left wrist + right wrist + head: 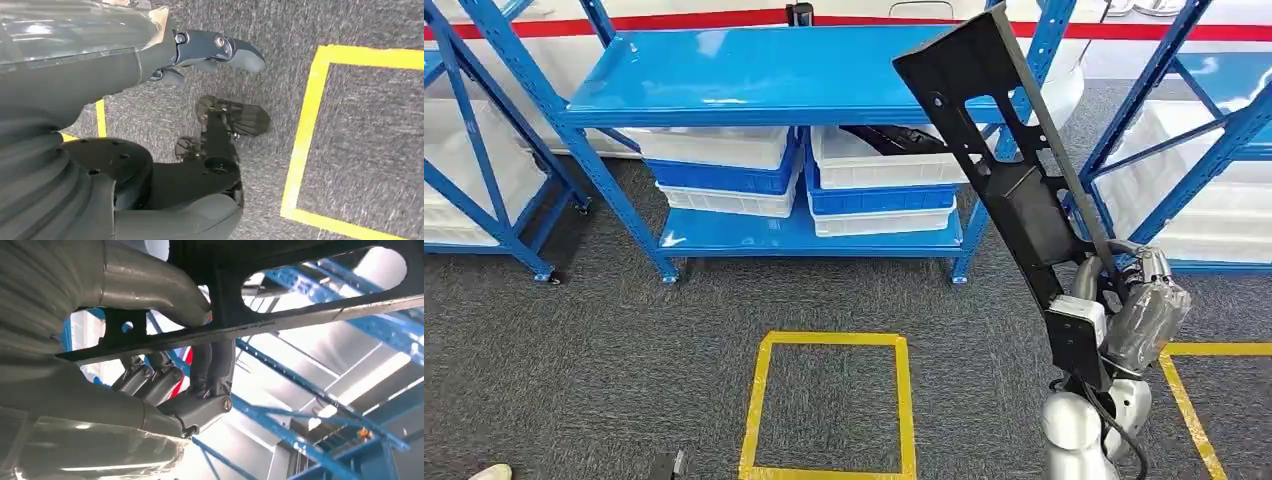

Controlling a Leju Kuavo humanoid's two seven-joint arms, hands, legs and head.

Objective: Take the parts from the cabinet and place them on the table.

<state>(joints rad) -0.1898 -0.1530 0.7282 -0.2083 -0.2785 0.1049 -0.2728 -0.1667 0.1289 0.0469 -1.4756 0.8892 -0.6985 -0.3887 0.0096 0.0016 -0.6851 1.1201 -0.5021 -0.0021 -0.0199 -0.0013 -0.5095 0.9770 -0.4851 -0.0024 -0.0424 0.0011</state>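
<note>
The right robot hand (pixel 1136 300) is clamped on a long black part (pixel 1009 170), a flat perforated bracket that rises tilted from the grip up across the front of the blue cabinet (pixel 754 75); in the right wrist view the thumb (pixel 150 287) presses one face of the part (pixel 300 305) while the darker fingers (pixel 200 370) wrap the other, so the hold looks firm. The left robot hand (pixel 210 50) hangs low over the grey carpet beside a yellow floor marking (pixel 305 135), holding nothing, its fingers loosely apart. White and blue bins (pixel 879 180) sit on the cabinet's lower shelf, one with more dark parts in it. Judging by this, the pick is done and the carry is in hand: the part is free of the shelf and held aloft. No counter appears here, so the next move probably calls for turning away from the cabinet and walking, keeping the long part clear of the blue uprights (pixel 1214 130) as it swings.
</note>
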